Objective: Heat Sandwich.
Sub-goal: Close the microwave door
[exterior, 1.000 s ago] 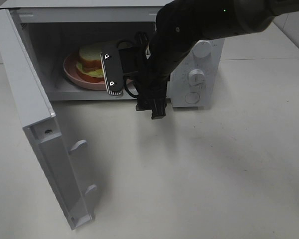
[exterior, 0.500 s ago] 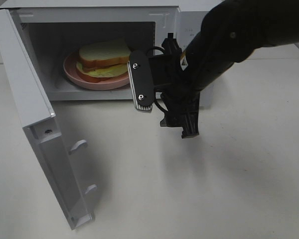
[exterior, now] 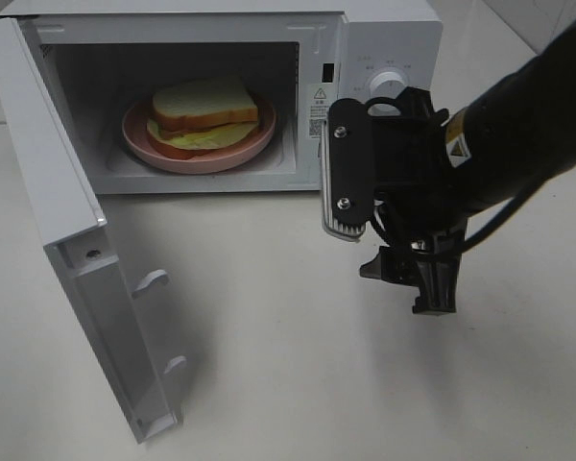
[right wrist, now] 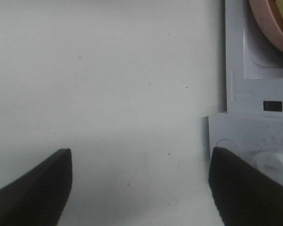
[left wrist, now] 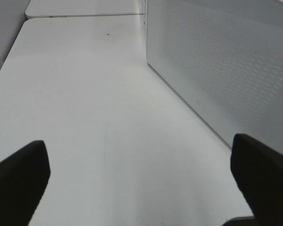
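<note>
Nearest, on the left, the microwave door (exterior: 77, 279) stood wide open. Right of it the right gripper (exterior: 408, 279) hung over the table (exterior: 269, 365), jaws spread and empty, in front of the control knob (exterior: 389, 84). Farther back, the sandwich (exterior: 204, 113) sat on its pink plate (exterior: 139, 144) inside the microwave (exterior: 384, 38). The left gripper (left wrist: 141, 183), likewise spread and empty, was beside the microwave's perforated wall. Loading looked done. The next move probably called for swinging the door shut, then turning the knob.
</note>
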{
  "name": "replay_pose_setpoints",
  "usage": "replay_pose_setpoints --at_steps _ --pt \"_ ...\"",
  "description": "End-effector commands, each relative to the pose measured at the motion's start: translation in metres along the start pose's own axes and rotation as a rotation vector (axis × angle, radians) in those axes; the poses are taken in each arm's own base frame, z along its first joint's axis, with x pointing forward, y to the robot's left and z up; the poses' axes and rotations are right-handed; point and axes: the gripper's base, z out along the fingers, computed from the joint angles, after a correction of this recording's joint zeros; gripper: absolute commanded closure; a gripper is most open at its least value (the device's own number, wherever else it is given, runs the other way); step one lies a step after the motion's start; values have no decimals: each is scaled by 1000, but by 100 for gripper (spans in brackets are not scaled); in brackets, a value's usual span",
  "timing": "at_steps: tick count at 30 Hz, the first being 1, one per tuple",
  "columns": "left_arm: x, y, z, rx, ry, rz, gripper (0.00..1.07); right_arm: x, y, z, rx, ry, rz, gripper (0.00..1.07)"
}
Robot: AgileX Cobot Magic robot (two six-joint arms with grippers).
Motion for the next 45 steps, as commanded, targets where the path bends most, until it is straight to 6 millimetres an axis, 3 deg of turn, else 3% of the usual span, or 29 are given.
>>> replay_pose_setpoints --at_steps 1,27,39,45 --pt "2 -1 -3 6 -28 -5 7 9 12 -16 15 -14 88 31" --pt "2 -1 -3 6 -28 -5 7 52 50 -113 40 20 686 31" --pt "2 -1 -3 6 -28 -5 7 82 82 -153 1 151 886 31" --pt "2 -1 -3 6 -28 -5 7 99 100 -180 44 86 937 31"
